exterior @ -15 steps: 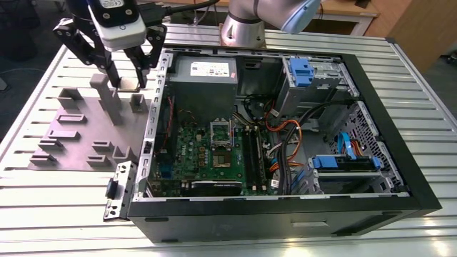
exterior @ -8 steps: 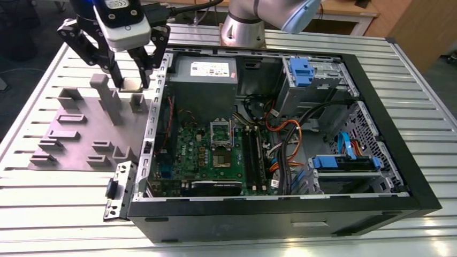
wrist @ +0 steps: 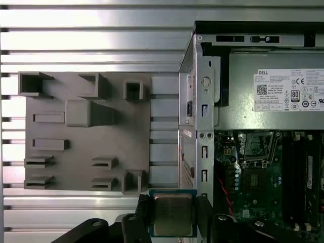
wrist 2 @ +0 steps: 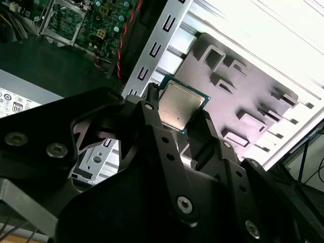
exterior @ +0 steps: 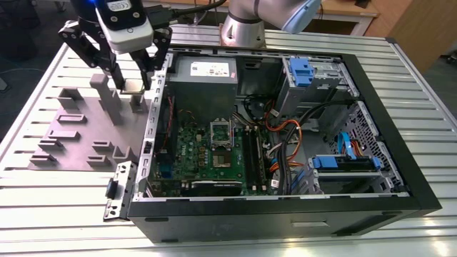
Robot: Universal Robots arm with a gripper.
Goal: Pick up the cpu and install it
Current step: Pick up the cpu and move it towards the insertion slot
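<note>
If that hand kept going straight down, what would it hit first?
The hand, gripping the cpu, would probably meet the metal rim of the computer case; depth is unclear, so possibly the slatted table.

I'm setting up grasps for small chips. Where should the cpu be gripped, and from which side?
Take the cpu by two opposite edges, coming from above its silver top, as the gripper holds it. It is thin and flat, so probably only the edges offer purchase, and this grip leaves the underside free.

High exterior; wrist views near cpu (wrist: pixel 172 214)
</note>
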